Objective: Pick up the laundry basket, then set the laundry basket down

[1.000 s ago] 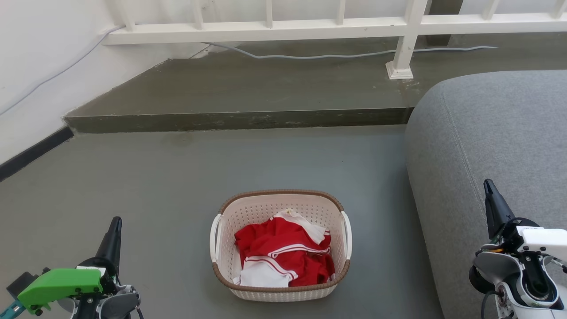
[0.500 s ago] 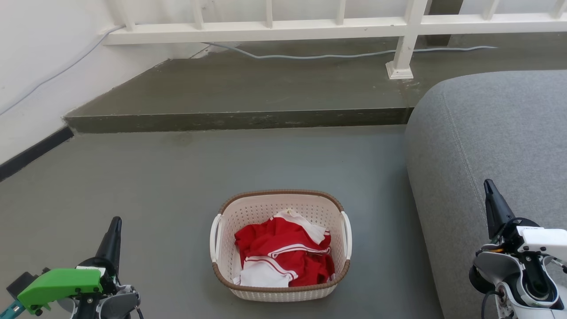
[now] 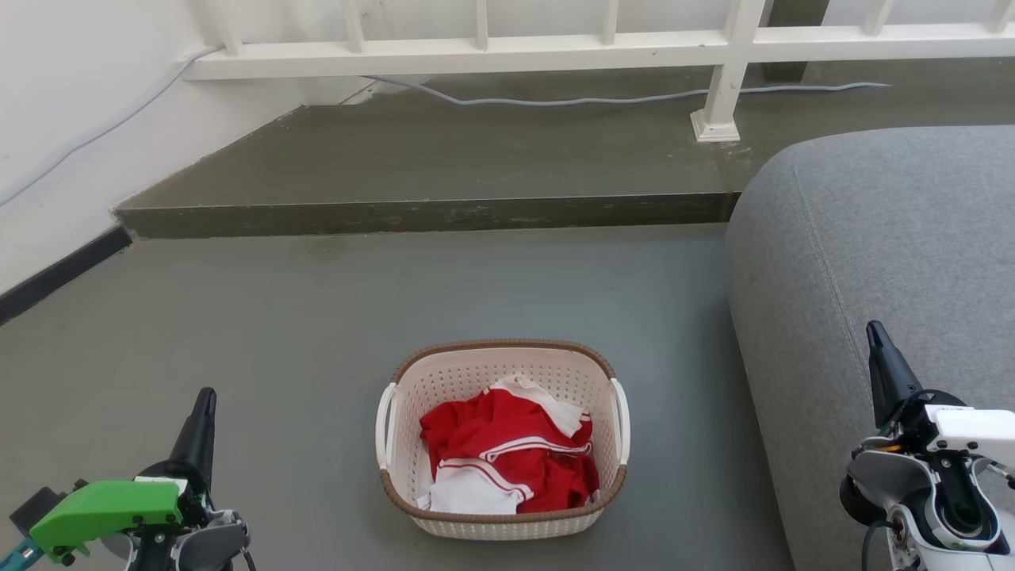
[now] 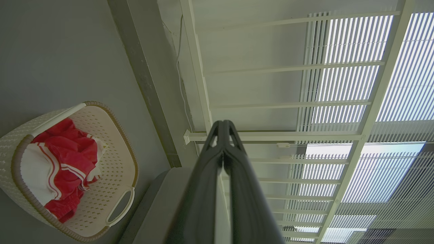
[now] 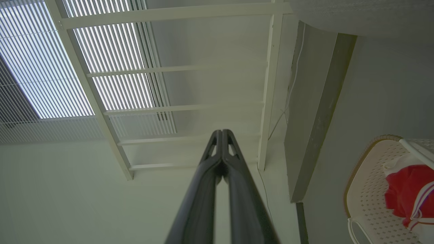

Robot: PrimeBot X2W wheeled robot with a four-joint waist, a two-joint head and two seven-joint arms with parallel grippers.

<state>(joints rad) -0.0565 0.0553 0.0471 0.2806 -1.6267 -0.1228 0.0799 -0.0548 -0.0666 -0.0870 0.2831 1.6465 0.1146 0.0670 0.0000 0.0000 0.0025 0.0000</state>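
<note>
On the floor (image 3: 317, 317), laundry basket (image 3: 507, 525), red and white clothes (image 3: 507, 460) inside

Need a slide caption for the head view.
Laundry basket of red-and-white clothes on the floor beside a grey sofa.

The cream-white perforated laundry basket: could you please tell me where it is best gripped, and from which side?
Probably the two white side handles: left tool takes the left handle from outside, right tool the right handle. The laundry basket stands upright, a handle toward each arm.
</note>
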